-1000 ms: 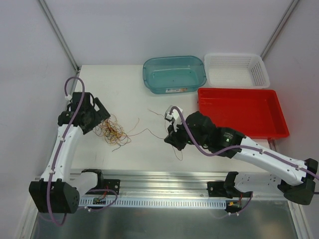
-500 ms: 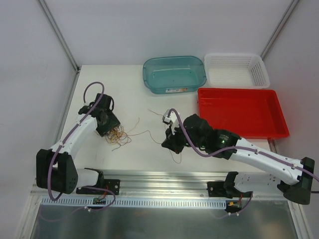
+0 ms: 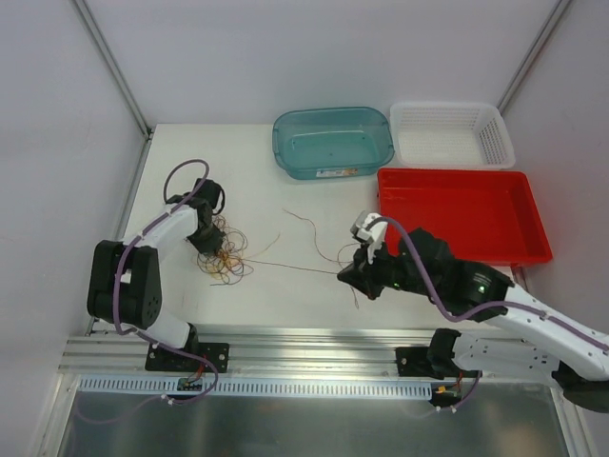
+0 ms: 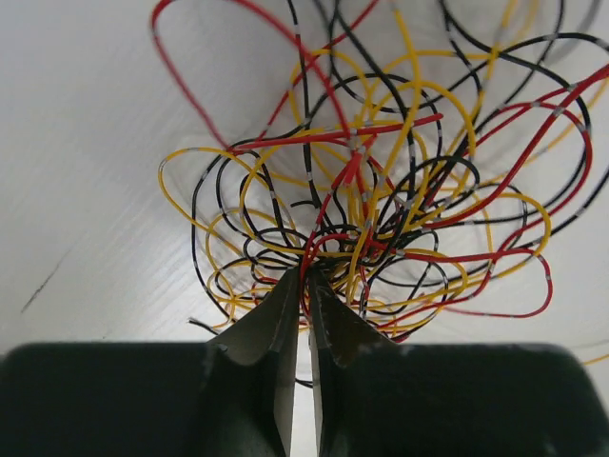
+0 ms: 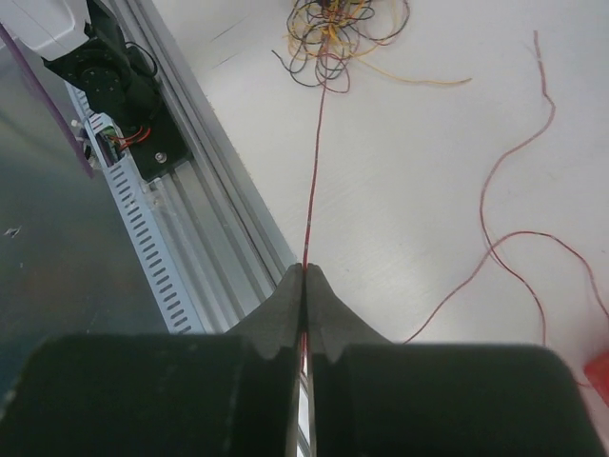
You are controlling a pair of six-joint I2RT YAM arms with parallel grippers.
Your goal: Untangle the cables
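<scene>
Right wrist: my right gripper (image 5: 303, 271) pinches a taut red cable (image 5: 316, 143); left gripper (image 4: 305, 278) clamps the tangle (image 4: 366, 205). Pull slowly, low.

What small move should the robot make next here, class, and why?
Probably the right gripper should draw its red wire rightward, away from the tangle of wires. Its jaws are shut on that wire, which runs straight and taut back into the tangle. The left gripper pinches the tangle at its dense middle, so the strand may slide free.
</scene>
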